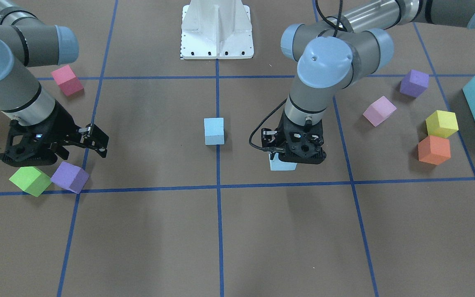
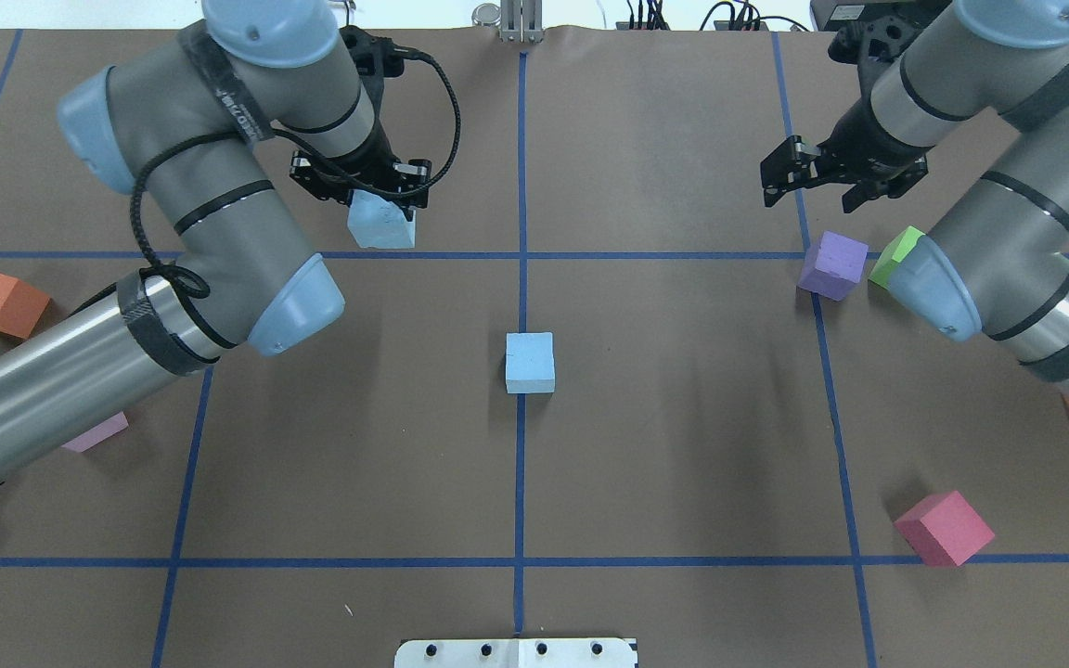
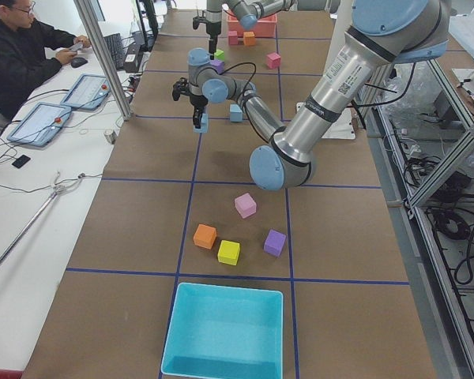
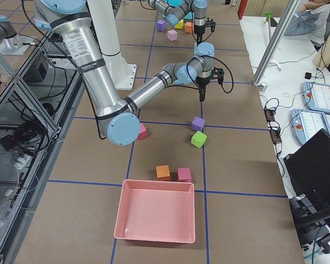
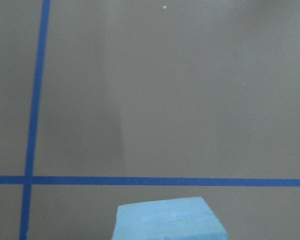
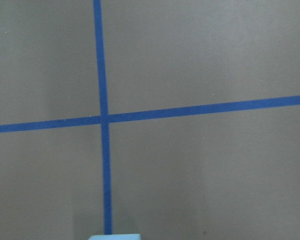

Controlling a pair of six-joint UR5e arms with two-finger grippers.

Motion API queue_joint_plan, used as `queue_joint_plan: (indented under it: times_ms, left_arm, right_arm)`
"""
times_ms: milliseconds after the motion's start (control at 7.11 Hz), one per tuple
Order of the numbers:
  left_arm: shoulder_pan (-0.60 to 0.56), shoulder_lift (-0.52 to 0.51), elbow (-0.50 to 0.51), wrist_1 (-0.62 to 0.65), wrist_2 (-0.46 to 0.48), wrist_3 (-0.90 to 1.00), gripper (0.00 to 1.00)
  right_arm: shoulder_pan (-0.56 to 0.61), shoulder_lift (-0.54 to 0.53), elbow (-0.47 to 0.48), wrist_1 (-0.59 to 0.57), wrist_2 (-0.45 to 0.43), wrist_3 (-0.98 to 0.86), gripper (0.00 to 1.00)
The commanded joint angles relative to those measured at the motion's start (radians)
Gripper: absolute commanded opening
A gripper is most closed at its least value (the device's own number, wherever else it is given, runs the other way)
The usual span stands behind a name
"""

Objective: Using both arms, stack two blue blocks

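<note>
At left, left claw (image 2: 381,206) grasps a pale-blue foam cube (image 2: 382,232); right claw (image 2: 810,197) hangs released.

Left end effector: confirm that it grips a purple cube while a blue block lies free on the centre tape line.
Not right. The cube in the left end effector is a pale blue block, not a purple one, as the overhead exterior view shows. The rest stands: the other blue block lies free on the centre tape line.
</note>
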Motion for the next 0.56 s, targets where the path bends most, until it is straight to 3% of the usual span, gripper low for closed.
queue_joint_plan:
  times_ms: [0,422]
  left_arm:
    - [0.057,-0.069,0.004,0.084,0.029,-0.072,0.52]
    - [0.121,-0.101,0.04,0.081,0.026,-0.114,0.53]
  right_arm:
    - [0.041,-0.075,0.032,0.001,0.01,-0.089,1.0]
    - [0.067,-0.112,0.036,0.004,0.014,-0.166,1.0]
